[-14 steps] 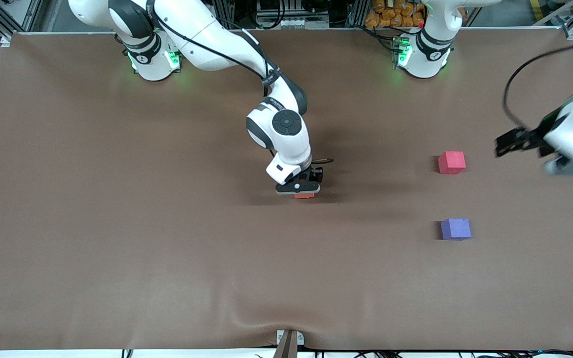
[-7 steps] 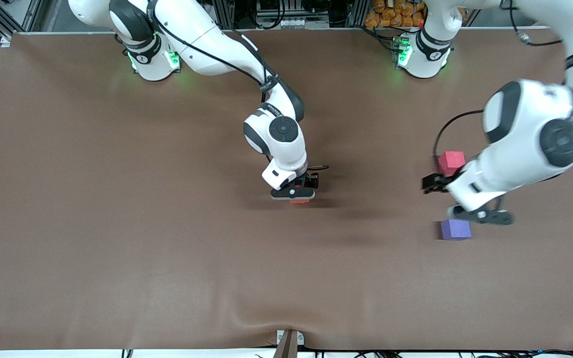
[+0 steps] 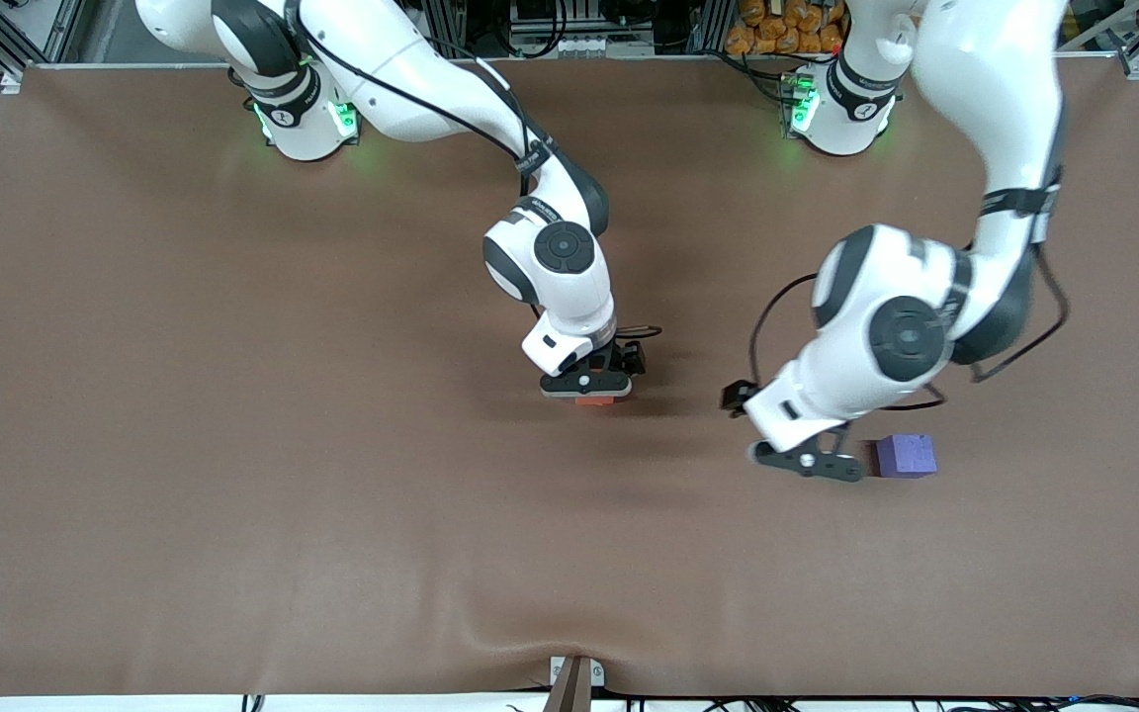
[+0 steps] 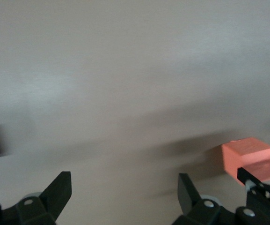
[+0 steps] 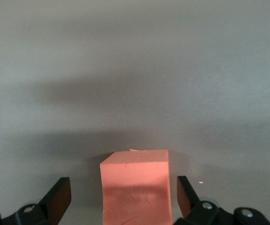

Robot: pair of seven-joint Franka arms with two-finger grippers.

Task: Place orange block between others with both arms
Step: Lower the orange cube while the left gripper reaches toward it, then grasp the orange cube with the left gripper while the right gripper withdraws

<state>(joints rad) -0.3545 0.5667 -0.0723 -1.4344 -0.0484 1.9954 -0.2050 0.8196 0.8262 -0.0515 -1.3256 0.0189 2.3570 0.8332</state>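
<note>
The orange block [image 5: 135, 187] stands on the brown table near its middle. My right gripper [image 5: 124, 194] is low over it, open, with a gap between each finger and the block's sides. Only a sliver of the orange block [image 3: 599, 400] shows under the right gripper [image 3: 592, 388] in the front view. My left gripper [image 3: 807, 463] hangs open and empty, well above the table beside the purple-blue cube [image 3: 906, 456]. Through the left gripper [image 4: 124, 192] I see the orange block [image 4: 247, 158] farther off. The left arm hides the pinkish-red cube.
The brown cloth [image 3: 233, 445] covers the whole table. The left arm's big white wrist [image 3: 886, 326] leans over the area toward the left arm's end. A small bracket [image 3: 574, 677] sits at the table's edge nearest the front camera.
The right gripper has opened and let go of the orange block. The left arm has swung in from its end of the table toward the middle and now covers the pinkish-red cube.
</note>
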